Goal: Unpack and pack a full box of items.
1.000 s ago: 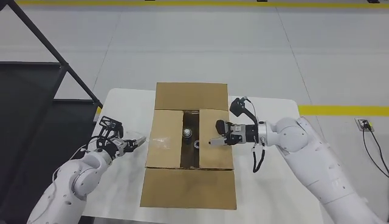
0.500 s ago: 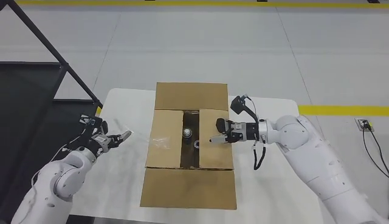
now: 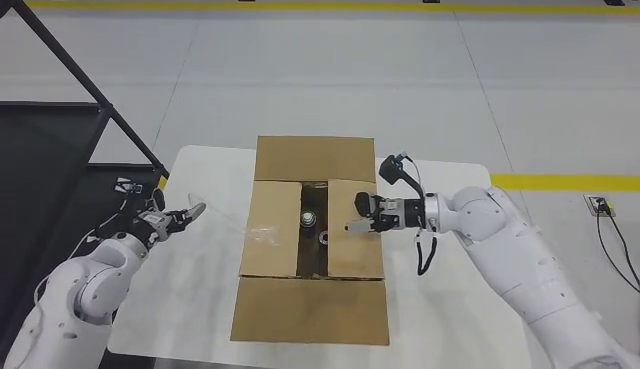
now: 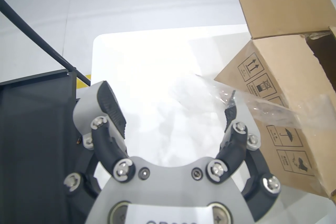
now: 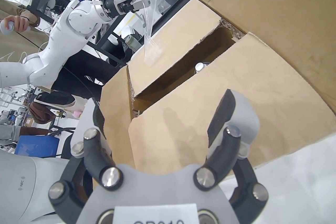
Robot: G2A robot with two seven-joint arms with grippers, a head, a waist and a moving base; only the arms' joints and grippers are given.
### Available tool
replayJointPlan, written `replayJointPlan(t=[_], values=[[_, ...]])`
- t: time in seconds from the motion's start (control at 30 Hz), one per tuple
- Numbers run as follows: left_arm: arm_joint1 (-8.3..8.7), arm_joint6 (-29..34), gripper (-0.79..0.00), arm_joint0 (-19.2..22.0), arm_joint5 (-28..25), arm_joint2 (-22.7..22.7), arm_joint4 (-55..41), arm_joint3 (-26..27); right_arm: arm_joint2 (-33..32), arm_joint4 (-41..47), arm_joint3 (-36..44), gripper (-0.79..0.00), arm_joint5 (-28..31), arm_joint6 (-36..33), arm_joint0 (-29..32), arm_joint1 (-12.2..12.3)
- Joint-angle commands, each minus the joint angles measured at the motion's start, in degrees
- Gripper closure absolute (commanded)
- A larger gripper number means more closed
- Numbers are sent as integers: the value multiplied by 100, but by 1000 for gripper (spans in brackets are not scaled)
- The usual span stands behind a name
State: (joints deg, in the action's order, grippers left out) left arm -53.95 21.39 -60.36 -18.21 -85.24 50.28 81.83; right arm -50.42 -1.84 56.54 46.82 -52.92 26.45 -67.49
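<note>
A brown cardboard box (image 3: 315, 309) stands mid-table with its two outer flaps laid flat. Its inner flaps are parted by a narrow gap. A bottle cap (image 3: 309, 219) shows down in that gap, also as the bottle (image 5: 200, 67) in the right wrist view. My left gripper (image 3: 185, 214) hangs open left of the box. A strip of clear tape (image 4: 262, 107) clings to one of its fingertips (image 4: 231, 104) and stretches to the box's side (image 4: 283, 70). My right gripper (image 3: 358, 221) is open over the right inner flap (image 5: 262, 78), its fingers straddling the flap's corner.
The white table (image 3: 200, 299) has bare room left and right of the box. A black rack (image 3: 50, 169) stands just off the table's left edge, close to my left arm. Another dark item (image 3: 324, 236) lies in the box beside the bottle.
My left gripper has moved left and back, away from the box, drawing the clear tape strip out with it. The right gripper has stayed over the right flap.
</note>
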Motion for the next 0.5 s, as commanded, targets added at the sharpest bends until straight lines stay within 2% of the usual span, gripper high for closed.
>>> replayJointPlan(t=[0.0,0.47], values=[[-18,97,-785,155,51,121,72,-107,-19,1,-21,-785,18,31,26,10],[-203,779,-785,1160,726,951,554,-776,-195,-56,129,-785,47,145,267,118]])
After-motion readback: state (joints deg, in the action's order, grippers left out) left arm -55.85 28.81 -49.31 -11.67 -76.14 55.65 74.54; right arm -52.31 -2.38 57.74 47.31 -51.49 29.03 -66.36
